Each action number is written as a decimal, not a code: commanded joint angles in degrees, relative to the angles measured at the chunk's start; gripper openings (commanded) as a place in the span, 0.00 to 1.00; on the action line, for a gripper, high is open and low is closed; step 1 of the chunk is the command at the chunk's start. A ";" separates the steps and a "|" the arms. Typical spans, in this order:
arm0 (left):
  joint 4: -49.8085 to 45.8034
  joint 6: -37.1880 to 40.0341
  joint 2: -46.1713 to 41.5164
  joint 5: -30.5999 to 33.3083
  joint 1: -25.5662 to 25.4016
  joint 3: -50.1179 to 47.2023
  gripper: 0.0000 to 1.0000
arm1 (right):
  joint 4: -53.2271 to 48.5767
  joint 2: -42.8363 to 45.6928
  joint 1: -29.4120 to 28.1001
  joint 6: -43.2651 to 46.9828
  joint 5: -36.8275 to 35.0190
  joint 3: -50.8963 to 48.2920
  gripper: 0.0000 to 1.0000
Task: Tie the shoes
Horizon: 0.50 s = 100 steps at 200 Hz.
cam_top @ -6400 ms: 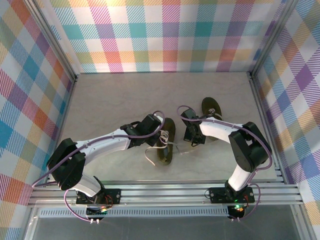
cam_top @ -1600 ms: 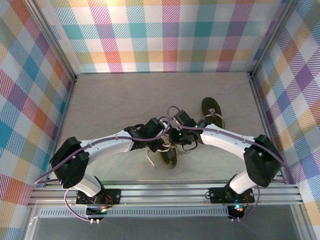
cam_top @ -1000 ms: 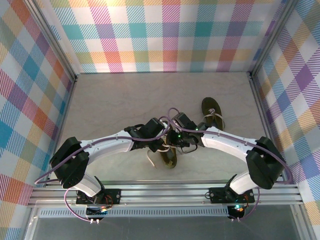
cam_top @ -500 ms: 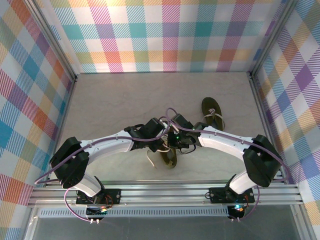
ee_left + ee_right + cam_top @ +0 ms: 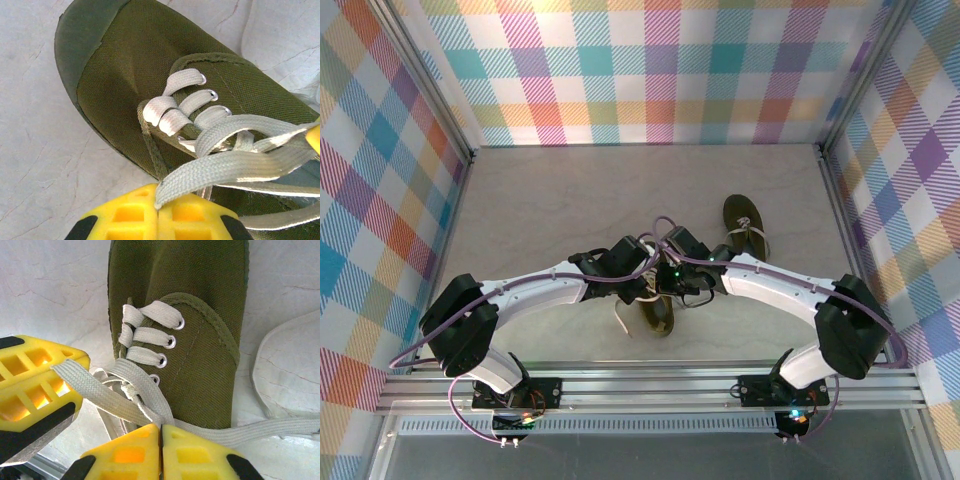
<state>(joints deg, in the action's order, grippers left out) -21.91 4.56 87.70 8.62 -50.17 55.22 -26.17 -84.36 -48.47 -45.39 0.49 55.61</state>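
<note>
Shoes: dark olive pair on the pale surface [image 5: 540, 200]. Near shoe [image 5: 657, 312] sits mid-surface toward the near edge, under both wrists. Far shoe [image 5: 745, 225] is further back & to the right, untouched.
Change: a few secs ago the arms were apart, w/ the R arm parked right of the near shoe. Now both have met over its laced part. R claw last closed a few secs ago.
L claw [image 5: 159, 219]: clenched on a flat lace strand [image 5: 225, 170], pinched between its yellow pads; the strand runs off to the right over the eyelets.
R claw [image 5: 161, 450]: clenched on another strand [image 5: 145, 407], right beside the shoe's side.
Meaning: I reckon both lace runs are now in hand, so the tying can go on. Small knot already visible, no bow yet.
Look: olive canvas, darker toe cap, small metal eyelets, flat pale grey-beige laces in neat rows. A slack loop [image 5: 620, 318] trails on the surface at the near left.
</note>
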 commanded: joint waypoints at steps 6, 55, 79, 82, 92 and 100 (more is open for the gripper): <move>0.73 0.36 0.72 0.69 -0.72 -0.63 0.00 | 0.32 0.93 -0.49 0.92 0.12 1.13 0.11; 0.73 0.36 0.65 0.69 -0.72 -0.58 0.00 | 0.45 0.07 -0.49 0.65 0.20 1.69 0.14; 0.73 0.37 0.67 0.75 -0.72 -0.56 0.00 | 0.08 0.23 -0.49 0.74 0.08 1.74 0.09; 0.73 0.36 0.63 0.71 -0.72 -0.62 0.00 | -0.01 0.31 -0.49 0.77 0.04 1.70 0.08; 0.60 0.41 0.71 0.83 -0.71 -0.56 0.00 | -0.11 0.72 -0.49 0.98 -0.20 1.70 0.06; 0.64 0.45 0.70 1.03 -0.72 -0.60 0.00 | -0.36 0.93 -0.49 1.51 -0.39 1.69 0.05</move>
<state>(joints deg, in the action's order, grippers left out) -21.91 4.56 87.70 8.62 -50.17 55.22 -25.98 -84.36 -48.47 -45.36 0.47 55.61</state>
